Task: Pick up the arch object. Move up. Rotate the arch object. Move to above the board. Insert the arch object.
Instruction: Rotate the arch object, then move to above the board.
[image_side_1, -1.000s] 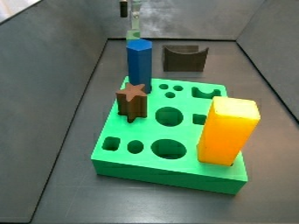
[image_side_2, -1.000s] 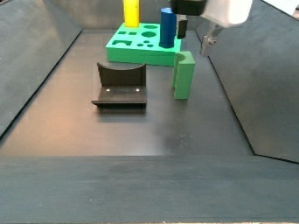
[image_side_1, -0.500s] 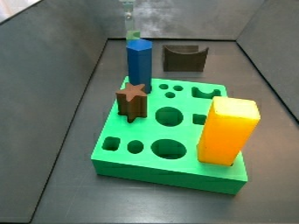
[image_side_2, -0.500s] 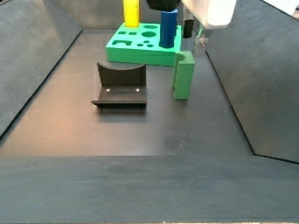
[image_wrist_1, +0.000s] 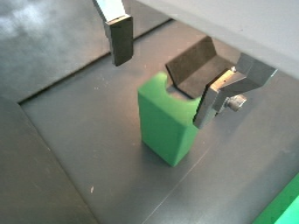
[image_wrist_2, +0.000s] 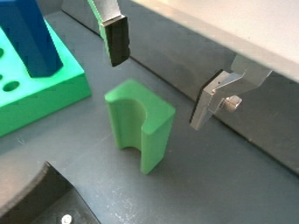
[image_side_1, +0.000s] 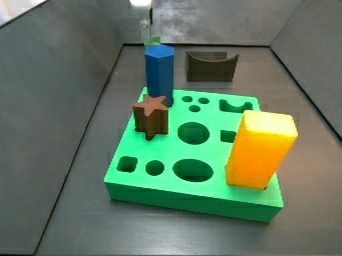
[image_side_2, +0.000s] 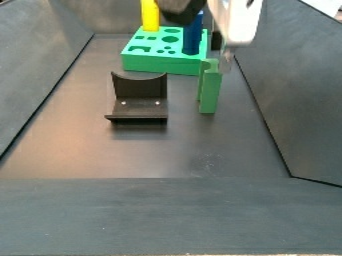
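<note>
gripper (image_wrist_2: 158, 74) above green block (image_wrist_2: 140, 124), fingers (image_wrist_2: 115, 39) spread.

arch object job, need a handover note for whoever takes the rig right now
Hand: open, poised over the arch object, one finger to each side, nothing gripped.
Arch object: green block with a half-round groove, standing upright on the floor beside the board and near the fixture.
Board: holds a blue peg, a brown star block and a yellow block.
Done: hand lined up over the piece.
Left: lower and close on it, lift, rotate, move above the board, insert.
</note>
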